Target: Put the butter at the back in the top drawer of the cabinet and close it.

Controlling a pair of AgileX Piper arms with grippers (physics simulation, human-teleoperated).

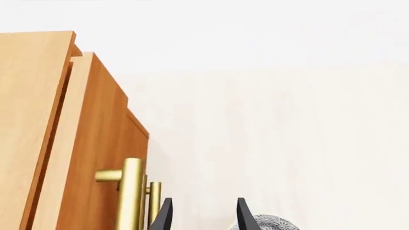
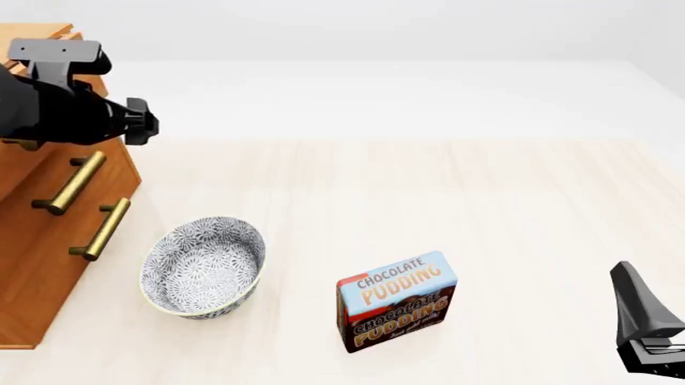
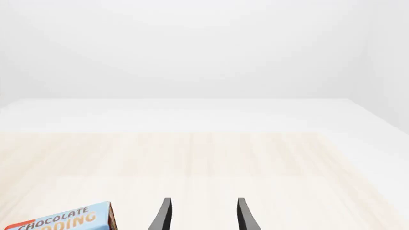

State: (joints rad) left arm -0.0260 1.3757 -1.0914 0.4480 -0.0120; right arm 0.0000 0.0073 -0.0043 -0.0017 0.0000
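Left hand [image 1: 201, 215] open beside cabinet [image 1: 96, 143]; front view hides its fingers.

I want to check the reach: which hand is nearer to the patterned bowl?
Left. The left hand is up beside the cabinet, behind the bowl; the right hand is across the table, to the right of the pudding box.

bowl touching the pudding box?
Apart. The front view shows bare table between the bowl and the pudding box.

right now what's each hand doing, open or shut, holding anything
Left hand: open, holding nothing, beside the cabinet handles.
Right hand: open, holding nothing, over bare table.
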